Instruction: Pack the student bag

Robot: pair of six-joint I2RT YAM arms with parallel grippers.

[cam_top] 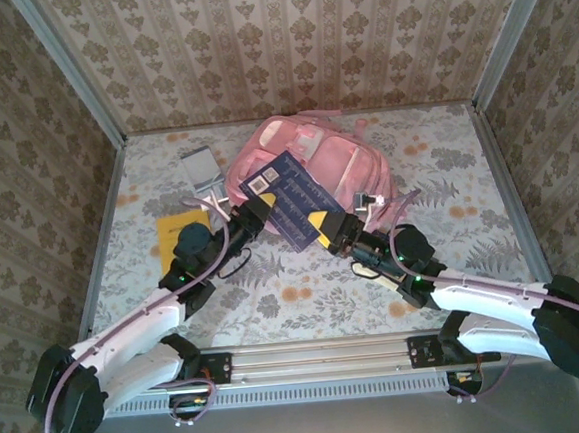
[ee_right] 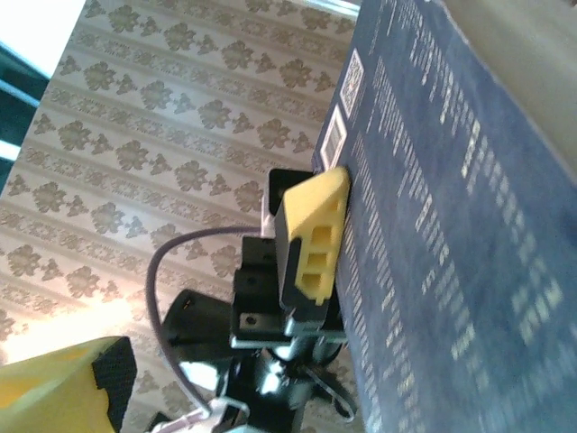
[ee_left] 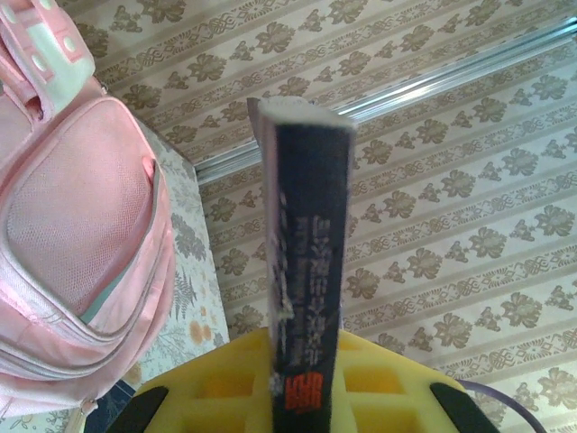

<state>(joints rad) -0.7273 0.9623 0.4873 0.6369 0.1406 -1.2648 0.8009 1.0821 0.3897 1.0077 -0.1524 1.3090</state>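
Observation:
The student bag (cam_top: 344, 164), a large pink backpack, lies at the back middle of the table, and its mesh pocket side (ee_left: 81, 225) fills the left of the left wrist view. A dark blue book (cam_top: 290, 198) hangs tilted over the bag's front. My left gripper (cam_top: 252, 212) is shut on the book's left edge, and the spine (ee_left: 306, 225) rises upright between its yellow jaws. My right gripper (cam_top: 323, 224) is at the book's near right corner, open. One of its yellow fingers (ee_right: 59, 383) stands well apart from the book's cover (ee_right: 433, 234).
A yellow book (cam_top: 179, 235) lies flat on the table left of my left arm. A small grey booklet (cam_top: 199, 167) sits behind it near the bag. Patterned walls close the table on three sides. The floral tabletop (cam_top: 447, 179) lies bare right of the bag.

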